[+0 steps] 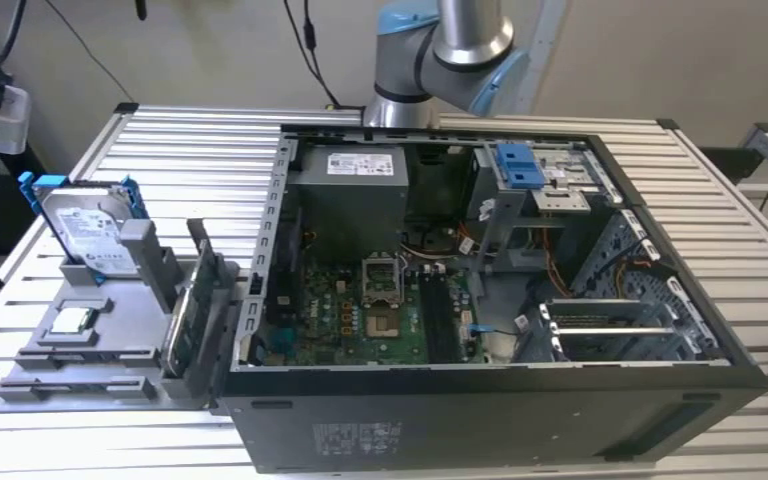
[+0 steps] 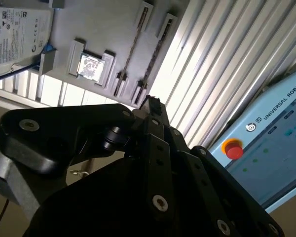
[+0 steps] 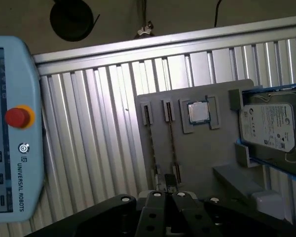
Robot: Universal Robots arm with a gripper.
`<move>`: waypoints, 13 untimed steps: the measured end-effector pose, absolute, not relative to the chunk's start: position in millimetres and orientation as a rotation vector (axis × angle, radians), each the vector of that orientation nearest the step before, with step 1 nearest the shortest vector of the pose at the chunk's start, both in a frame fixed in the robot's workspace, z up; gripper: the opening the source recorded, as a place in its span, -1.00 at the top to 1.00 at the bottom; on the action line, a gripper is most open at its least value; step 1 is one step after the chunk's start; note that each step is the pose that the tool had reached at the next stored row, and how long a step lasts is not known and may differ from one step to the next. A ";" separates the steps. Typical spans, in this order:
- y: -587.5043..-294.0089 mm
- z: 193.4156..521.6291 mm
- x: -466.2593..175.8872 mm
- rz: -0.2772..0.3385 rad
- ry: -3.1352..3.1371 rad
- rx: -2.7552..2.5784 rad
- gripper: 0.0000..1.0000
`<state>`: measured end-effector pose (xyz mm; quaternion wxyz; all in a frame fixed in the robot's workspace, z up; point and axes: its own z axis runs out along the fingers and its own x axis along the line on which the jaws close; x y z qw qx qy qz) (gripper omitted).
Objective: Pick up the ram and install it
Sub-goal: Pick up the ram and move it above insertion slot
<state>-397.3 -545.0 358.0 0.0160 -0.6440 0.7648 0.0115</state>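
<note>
Starting with the exterior view. Got an open PC case parked on a slatted metal tabletop, with the robot arm coming in at 12 o'clock. Spotting a grey parts tray just beside the case at its 9 o'clock. Holds a hard drive with blue brackets standing at the tray's 12 o'clock end, a square processor chip lying flat near the middle, and the ram sticks slotted on edge at the 6 o'clock end, well apart from the motherboard.

On to the second wrist view. Looking past the dark claw at the same tray. Closest thing to the claw: the two ram sticks, side by side in their slots, with the chip just beside them and the drive beyond that. Also catching a pale blue pendant with a red button.

Last, the first wrist view. Same layout, claw near one end of the ram sticks. The claw is together.
</note>
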 end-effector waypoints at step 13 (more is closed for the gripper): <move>-545.0 358.0 -397.8 0.036 2.379 -2.003 -0.07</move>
